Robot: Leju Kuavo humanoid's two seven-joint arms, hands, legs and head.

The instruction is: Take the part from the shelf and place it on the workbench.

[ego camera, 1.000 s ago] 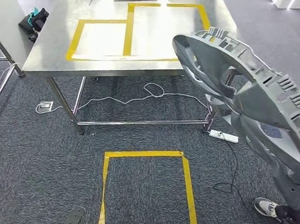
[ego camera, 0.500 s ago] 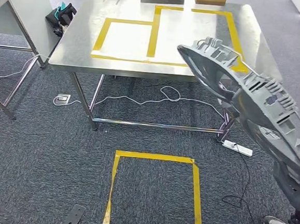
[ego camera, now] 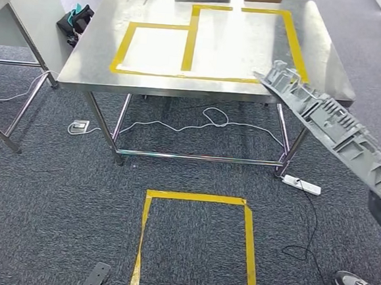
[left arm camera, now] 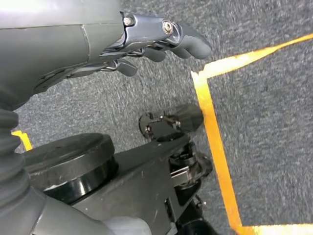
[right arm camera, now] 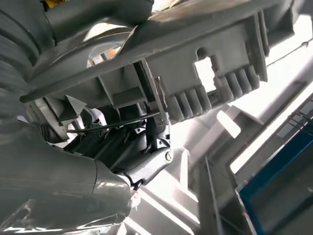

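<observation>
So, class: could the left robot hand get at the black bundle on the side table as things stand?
Probably not: the left robot hand hangs low over the carpet, and the black bundle lies well beyond, across the floor.

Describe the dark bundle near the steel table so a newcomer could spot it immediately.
Start at the steel workbench marked with yellow tape rectangles. Go to its far left corner, where a lower pale table adjoins it. The black bundle lies there, the one dark item with a teal patch.

No text, label, brand, number or sign can be read on anything seen in these views.
</observation>
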